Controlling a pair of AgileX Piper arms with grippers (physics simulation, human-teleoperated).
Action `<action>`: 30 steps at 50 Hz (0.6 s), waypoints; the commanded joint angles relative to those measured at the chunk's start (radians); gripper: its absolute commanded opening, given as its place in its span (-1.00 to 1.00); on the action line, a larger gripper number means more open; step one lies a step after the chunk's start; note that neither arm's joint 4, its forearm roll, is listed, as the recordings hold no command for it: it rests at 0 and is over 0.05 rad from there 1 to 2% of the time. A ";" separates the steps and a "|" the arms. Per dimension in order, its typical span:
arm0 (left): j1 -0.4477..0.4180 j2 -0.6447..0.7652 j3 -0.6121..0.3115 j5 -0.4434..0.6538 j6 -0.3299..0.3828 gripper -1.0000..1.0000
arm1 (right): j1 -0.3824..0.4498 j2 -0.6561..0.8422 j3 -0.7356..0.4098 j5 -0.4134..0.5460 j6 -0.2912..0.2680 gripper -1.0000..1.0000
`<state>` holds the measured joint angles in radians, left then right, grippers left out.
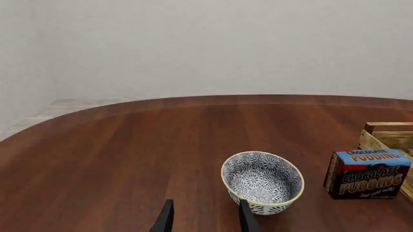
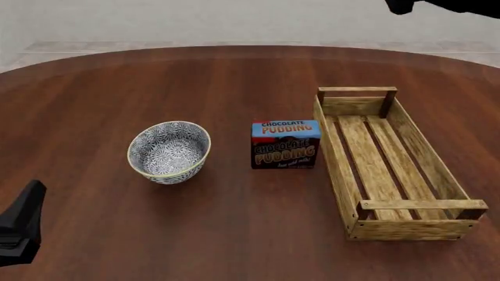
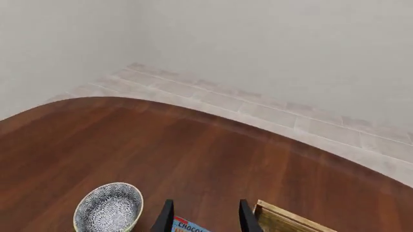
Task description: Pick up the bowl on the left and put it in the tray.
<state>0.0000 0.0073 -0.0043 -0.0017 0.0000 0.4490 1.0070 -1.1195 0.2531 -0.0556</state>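
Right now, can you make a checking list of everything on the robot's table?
Surface: round dark wooden table, no spills seen.
Job's things: bowl upright on the table, nothing inside it seen; tray to its right, nothing in it.
Clutter: chocolate pudding box standing between bowl and tray, apart from both.
Grippers: left pincer open, holding nothing, one finger overlapping the bowl's near rim in the left wrist view, contact unclear; right pincer open, holding nothing.
Cables: nothing seen.
Surroundings: pale wall, light tiled floor.

Both arms are plain matte black: the left arm (image 2: 20, 225) ends angular, each gripper carries two slim, tapered black fingers (image 1: 247, 217).
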 commanded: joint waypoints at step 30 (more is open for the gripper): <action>0.000 0.000 0.000 0.000 0.000 1.00 | 0.150 0.385 -0.226 -0.010 0.029 1.00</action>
<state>0.0000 0.0073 -0.0043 -0.0017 0.0000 0.5761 1.2955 -1.3046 0.2533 -0.0238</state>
